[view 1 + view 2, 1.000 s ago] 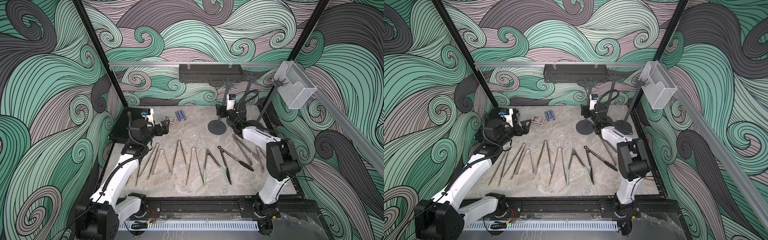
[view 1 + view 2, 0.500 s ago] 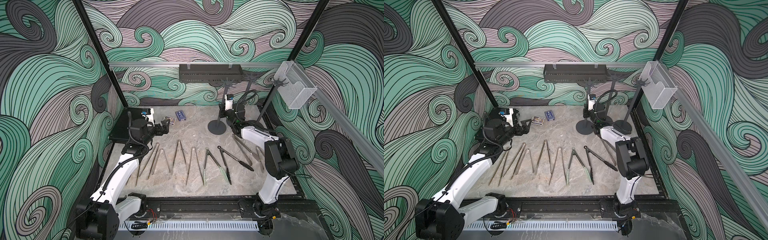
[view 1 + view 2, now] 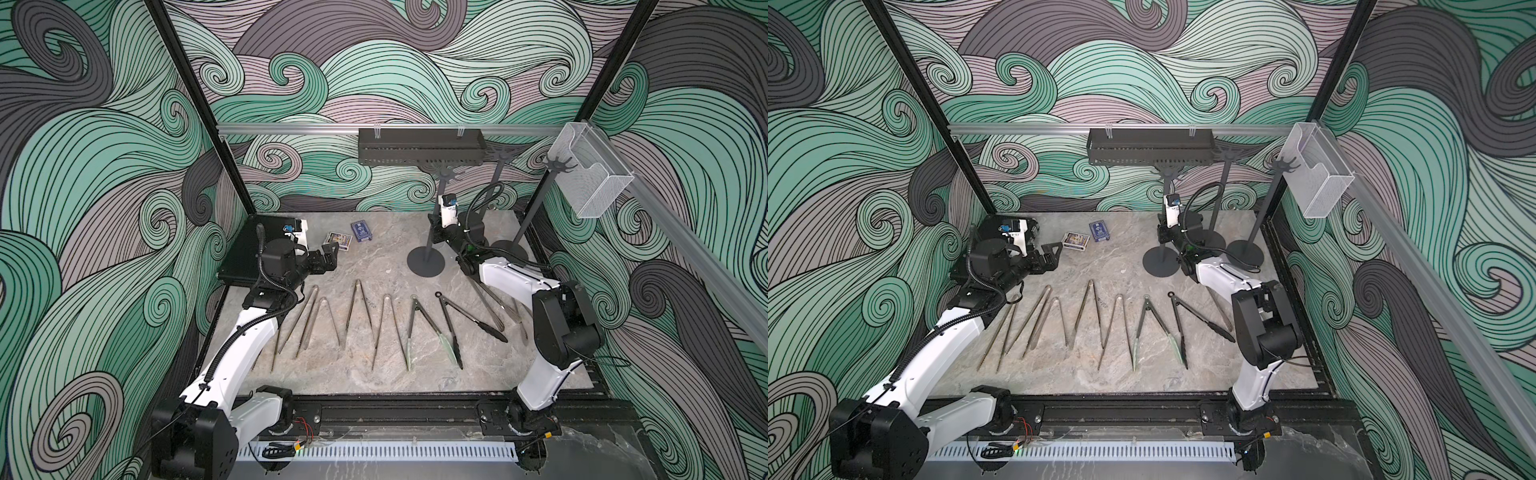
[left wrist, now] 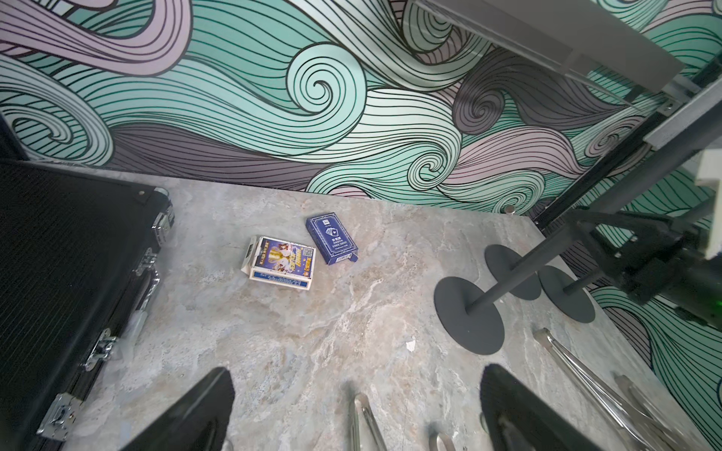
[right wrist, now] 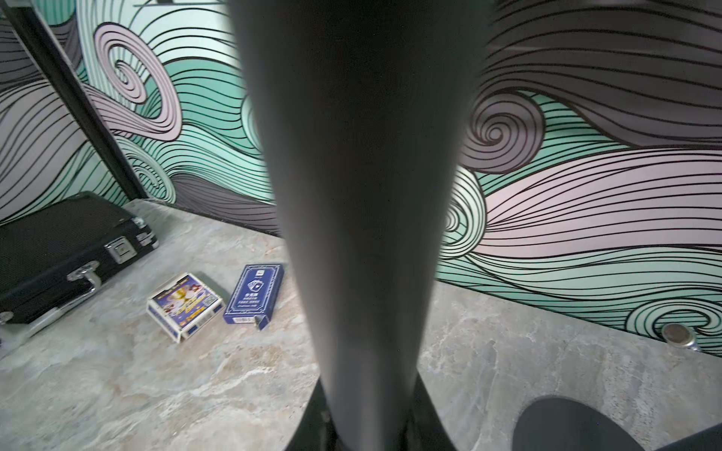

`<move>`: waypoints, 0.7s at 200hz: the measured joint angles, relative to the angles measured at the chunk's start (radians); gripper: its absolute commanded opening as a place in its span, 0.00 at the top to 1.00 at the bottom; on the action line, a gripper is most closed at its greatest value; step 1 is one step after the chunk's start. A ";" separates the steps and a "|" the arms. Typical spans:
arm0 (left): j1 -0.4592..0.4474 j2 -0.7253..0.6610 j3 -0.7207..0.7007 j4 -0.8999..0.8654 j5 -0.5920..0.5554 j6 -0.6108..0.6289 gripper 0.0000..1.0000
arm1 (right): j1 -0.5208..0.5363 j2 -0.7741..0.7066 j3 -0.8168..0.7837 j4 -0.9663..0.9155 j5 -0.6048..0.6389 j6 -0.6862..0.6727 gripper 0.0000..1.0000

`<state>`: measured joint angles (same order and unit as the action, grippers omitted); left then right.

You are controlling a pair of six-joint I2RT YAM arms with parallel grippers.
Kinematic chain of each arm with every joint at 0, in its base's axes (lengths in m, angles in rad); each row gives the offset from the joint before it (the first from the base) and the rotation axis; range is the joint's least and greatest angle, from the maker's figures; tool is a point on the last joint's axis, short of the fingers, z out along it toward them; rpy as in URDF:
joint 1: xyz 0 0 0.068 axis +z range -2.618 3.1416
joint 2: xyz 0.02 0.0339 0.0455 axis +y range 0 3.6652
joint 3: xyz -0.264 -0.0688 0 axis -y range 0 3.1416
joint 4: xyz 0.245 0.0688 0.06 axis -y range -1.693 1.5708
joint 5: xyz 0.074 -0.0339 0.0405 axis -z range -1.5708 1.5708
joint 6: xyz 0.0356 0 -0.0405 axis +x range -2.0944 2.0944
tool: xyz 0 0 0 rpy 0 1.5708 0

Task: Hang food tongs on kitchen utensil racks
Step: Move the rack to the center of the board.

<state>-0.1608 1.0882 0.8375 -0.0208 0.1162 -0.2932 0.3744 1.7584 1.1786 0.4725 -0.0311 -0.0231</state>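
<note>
Grip of right claw [image 3: 435,235] on rack pole [image 5: 363,195]; left claw [image 4: 357,377] wide.

Both top views: high at front, looking down over whole bench [image 3: 386,257]. Left wrist: raised well above table, facing back wall [image 4: 351,117]. Right wrist: pressed close to utensil rack pole [image 5: 359,195]. Both wrist views share the card boxes [image 4: 281,263].

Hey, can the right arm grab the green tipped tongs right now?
Probably not yet. The right claw is closed around the pole of one utensil rack, so it would have to let go first. The green-tipped tongs themselves lie uncovered on the table, near that arm.
</note>
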 measured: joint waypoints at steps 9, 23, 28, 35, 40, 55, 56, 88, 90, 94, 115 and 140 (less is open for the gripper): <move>0.000 -0.013 0.000 -0.021 -0.024 -0.011 0.02 | 0.017 -0.006 0.000 -0.009 -0.006 0.003 1.00; 0.000 -0.038 0.000 -0.053 -0.066 -0.031 0.02 | 0.048 -0.010 0.000 -0.012 -0.016 0.005 1.00; -0.001 -0.050 0.000 -0.066 -0.085 -0.039 0.02 | 0.060 -0.010 0.000 -0.012 -0.020 0.006 1.00; -0.001 -0.068 0.000 -0.085 -0.111 -0.051 0.02 | 0.078 -0.010 0.001 -0.013 -0.024 0.006 1.00; -0.002 -0.080 0.000 -0.098 -0.128 -0.060 0.02 | 0.092 -0.010 0.002 -0.013 -0.027 0.007 1.00; -0.002 -0.122 0.000 -0.141 -0.183 -0.086 0.02 | 0.137 -0.005 0.018 -0.022 -0.037 0.008 1.00; -0.002 -0.124 0.000 -0.143 -0.185 -0.087 0.02 | 0.142 -0.003 0.021 -0.023 -0.038 0.008 1.00; -0.003 -0.204 0.005 -0.259 -0.247 -0.128 0.01 | 0.230 0.065 0.135 -0.028 -0.059 0.003 1.00; -0.003 -0.207 0.006 -0.265 -0.249 -0.129 0.01 | 0.234 0.071 0.143 -0.028 -0.061 0.003 1.00; -0.003 -0.214 0.009 -0.282 -0.252 -0.132 0.01 | 0.245 0.084 0.164 -0.028 -0.063 0.002 1.00; -0.003 -0.243 0.029 -0.347 -0.262 -0.144 0.01 | 0.285 0.160 0.263 -0.024 -0.079 -0.007 1.00; -0.003 -0.255 0.043 -0.387 -0.242 -0.150 0.02 | 0.313 0.253 0.366 -0.029 -0.093 -0.022 1.00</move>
<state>-0.1635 0.8330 0.8806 -0.4080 -0.1261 -0.4431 0.6876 2.0117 1.5444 0.4435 -0.1242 -0.0448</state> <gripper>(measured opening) 0.986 0.197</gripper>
